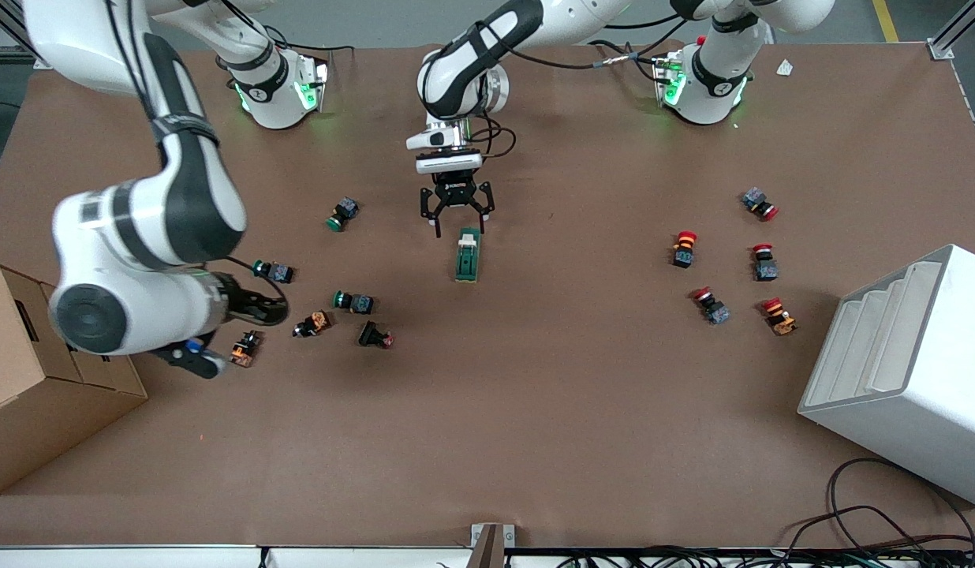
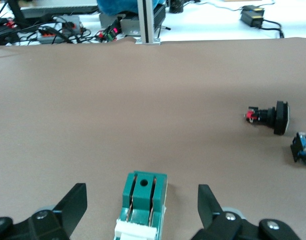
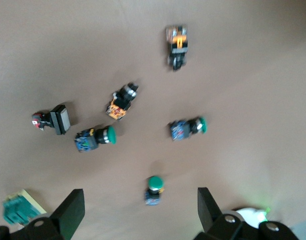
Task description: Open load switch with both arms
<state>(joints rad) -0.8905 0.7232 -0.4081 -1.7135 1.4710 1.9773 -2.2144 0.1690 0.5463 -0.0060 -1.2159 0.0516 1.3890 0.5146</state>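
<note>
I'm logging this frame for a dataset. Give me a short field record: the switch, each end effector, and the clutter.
load switch: flat on table, mid-table, untouched
left end effector: open, just above the switch's end nearest the bases
right end effector: open, over the green push-buttons toward the right arm's end
red push-buttons: clustered toward the left arm's end
cardboard box: at table edge

Left gripper [image 1: 457, 221] points at a slant, fingers spread (mid-table) — right gripper [image 3: 138, 212] hangs high, fingers spread too.
</note>
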